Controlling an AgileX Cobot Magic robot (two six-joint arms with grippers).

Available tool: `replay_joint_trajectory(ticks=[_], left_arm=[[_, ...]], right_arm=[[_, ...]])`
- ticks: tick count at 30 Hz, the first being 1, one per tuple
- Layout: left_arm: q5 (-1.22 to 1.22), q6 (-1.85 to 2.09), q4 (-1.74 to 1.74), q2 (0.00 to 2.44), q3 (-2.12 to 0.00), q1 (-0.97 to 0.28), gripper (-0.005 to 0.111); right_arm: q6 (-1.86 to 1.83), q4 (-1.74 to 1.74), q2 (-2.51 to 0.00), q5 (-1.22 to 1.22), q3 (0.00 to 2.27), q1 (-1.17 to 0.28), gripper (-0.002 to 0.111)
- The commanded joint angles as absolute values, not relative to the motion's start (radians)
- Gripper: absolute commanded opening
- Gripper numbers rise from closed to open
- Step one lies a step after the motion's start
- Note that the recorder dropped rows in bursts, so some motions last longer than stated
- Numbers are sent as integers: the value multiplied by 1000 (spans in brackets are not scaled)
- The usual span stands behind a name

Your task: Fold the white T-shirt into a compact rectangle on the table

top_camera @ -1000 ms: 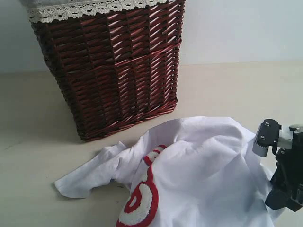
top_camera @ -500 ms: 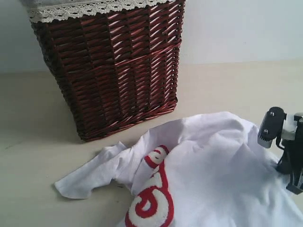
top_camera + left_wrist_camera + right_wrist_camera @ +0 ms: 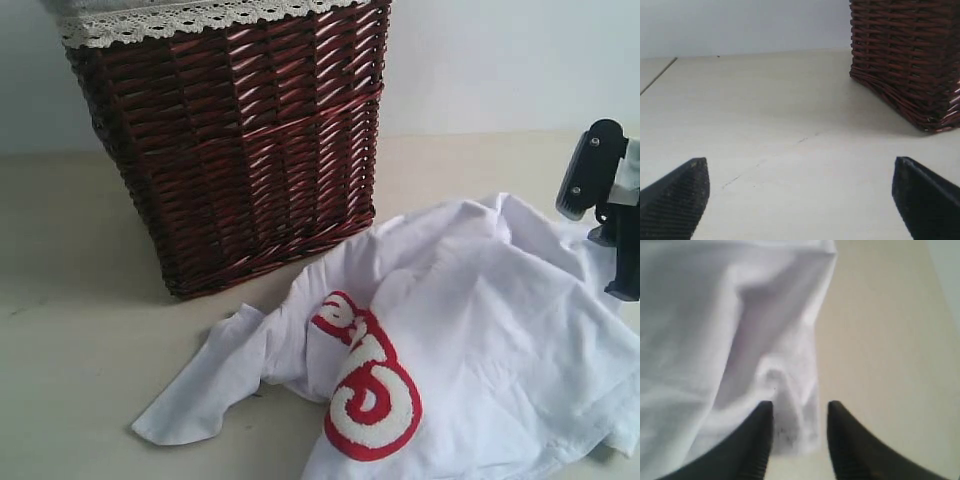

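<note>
Exterior view. Shows the white T-shirt lying rumpled on the table, just in front of the wicker basket. Shows the red band of fuzzy letters face up but twisted, with 1 sleeve trailing off to the left. Places the right gripper at the shirt's far right edge, close over the cloth. Finds no fold made yet.

Left wrist view. Shows the left gripper gaping wide above bare table, nothing between its 2 tips, the basket's corner off to one side. No shirt in sight here.

Right wrist view. Shows the jaws standing narrow above a hem corner of the shirt, neither finger against the cloth. Shows nothing pinched between them.

Looks like the spreading-out step, ahead of any real fold. Calls next for a sure pinch on that hem and a pull away from the basket to take out the twist. Calls also for bringing the idle left claw across to the trailing sleeve, so that 2 grips can stretch the cloth flat.
</note>
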State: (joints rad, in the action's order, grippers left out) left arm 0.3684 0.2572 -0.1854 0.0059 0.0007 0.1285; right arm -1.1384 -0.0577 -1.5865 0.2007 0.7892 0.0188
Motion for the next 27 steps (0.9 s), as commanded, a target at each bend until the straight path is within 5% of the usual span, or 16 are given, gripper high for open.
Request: replay_joint_trajectory(ticks=[1,6,12,24,27], left_arm=[[363,254,-192,0,0,131,94],[363,254,-192,0,0,131,94],[363,254,-192,0,0,131,94],[363,254,-192,0,0,131,94],[363,254,-192,0,0,131,94]], right_arm=[[-1053,-50,-1594,158,795,25,69],[-1050,-67,-1501,275,795,23,69],[-1578,-103,-1454,894,741,23,59],[-1890,-366,-1538,490,526,23,58],[-1890,-438,-1549,414,526,23,48]])
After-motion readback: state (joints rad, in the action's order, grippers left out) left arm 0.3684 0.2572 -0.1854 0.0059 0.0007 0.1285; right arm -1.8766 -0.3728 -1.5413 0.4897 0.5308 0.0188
